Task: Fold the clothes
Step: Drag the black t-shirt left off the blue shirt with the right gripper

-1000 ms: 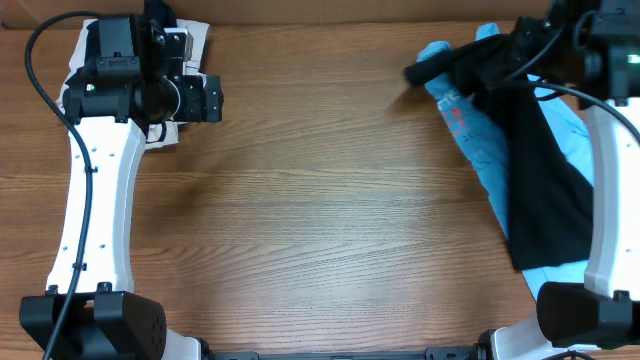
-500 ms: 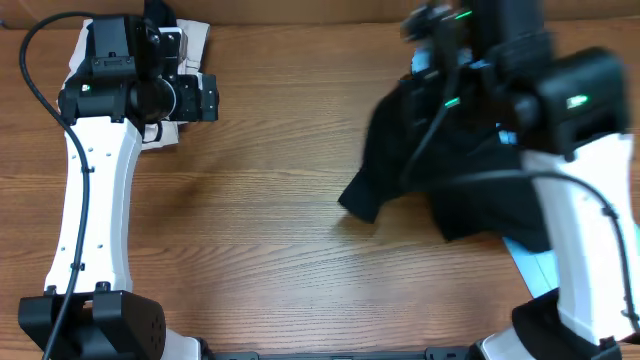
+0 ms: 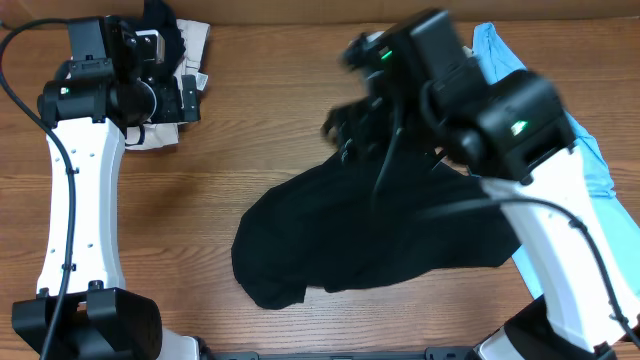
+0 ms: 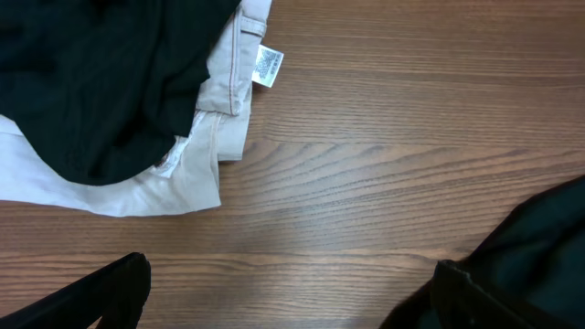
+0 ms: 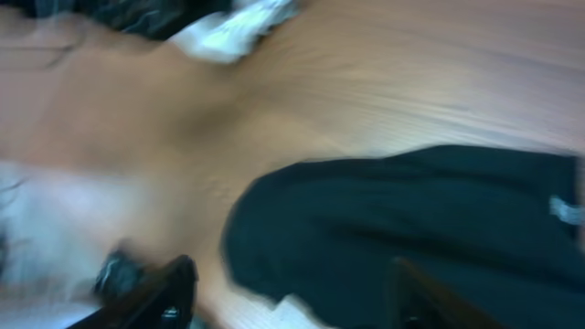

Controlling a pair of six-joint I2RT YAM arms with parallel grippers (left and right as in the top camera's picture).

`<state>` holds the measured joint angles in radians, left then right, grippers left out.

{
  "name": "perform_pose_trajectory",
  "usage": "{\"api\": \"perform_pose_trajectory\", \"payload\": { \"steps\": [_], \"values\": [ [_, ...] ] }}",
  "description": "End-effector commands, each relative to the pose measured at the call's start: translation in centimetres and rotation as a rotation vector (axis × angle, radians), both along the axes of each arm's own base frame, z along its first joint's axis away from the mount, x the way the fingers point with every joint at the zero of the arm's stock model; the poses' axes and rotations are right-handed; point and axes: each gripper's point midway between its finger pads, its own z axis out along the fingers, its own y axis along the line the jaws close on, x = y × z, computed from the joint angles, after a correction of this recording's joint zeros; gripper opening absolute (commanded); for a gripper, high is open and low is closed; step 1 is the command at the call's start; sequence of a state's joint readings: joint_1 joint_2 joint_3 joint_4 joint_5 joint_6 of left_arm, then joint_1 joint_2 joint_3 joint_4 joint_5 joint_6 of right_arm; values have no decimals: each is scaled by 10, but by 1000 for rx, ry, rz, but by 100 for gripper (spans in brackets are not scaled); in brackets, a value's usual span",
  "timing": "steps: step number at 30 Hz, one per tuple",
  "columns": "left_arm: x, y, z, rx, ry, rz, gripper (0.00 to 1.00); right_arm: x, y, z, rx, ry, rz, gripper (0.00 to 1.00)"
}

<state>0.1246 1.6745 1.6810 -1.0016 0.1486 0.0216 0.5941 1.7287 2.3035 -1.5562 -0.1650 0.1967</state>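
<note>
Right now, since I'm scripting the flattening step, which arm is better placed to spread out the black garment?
Probably right: the right gripper hangs open over the black garment mid-table, while the left gripper sits open by the pile of white and black clothes at the far-left corner.

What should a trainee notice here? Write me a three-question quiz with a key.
1. True or false: the left gripper grips the spread black garment.
2. The far-right garment is: A red, B light blue, C green.
3. Fill in: on the white garment lies a ___ cloth.
Key: 1 false; 2 B; 3 black.
</note>
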Motion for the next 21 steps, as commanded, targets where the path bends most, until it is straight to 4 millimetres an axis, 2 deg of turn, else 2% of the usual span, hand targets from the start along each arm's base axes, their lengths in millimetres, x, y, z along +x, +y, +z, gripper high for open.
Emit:
{"api": "perform_pose_trajectory", "payload": {
  "steps": [1, 5, 6, 8, 14, 17, 21],
  "values": [
    [2, -3, 2, -1, -2, -7, 100, 58, -95, 2, -141, -90, -410, 78],
    [-1, -6, 0, -9, 12, -15, 100, 95, -154, -25, -179, -17, -569, 80],
    [-1, -7, 0, -9, 14, -18, 100, 112, -176, -45, -196, 37, -593, 80],
    [-1, -9, 0, -11, 14, -21, 100, 130, -194, -69, -210, 84, -597, 80],
    [0, -22, 0, -10, 13, -51, 100, 178, -230, -148, -264, 203, -634, 80],
    [1, -29, 1, -9, 9, -67, 100, 189, -244, -193, -267, 299, -647, 80],
    [2, -31, 2, -9, 2, -71, 100, 194, -259, -248, -275, 415, -651, 80]
  ]
}}
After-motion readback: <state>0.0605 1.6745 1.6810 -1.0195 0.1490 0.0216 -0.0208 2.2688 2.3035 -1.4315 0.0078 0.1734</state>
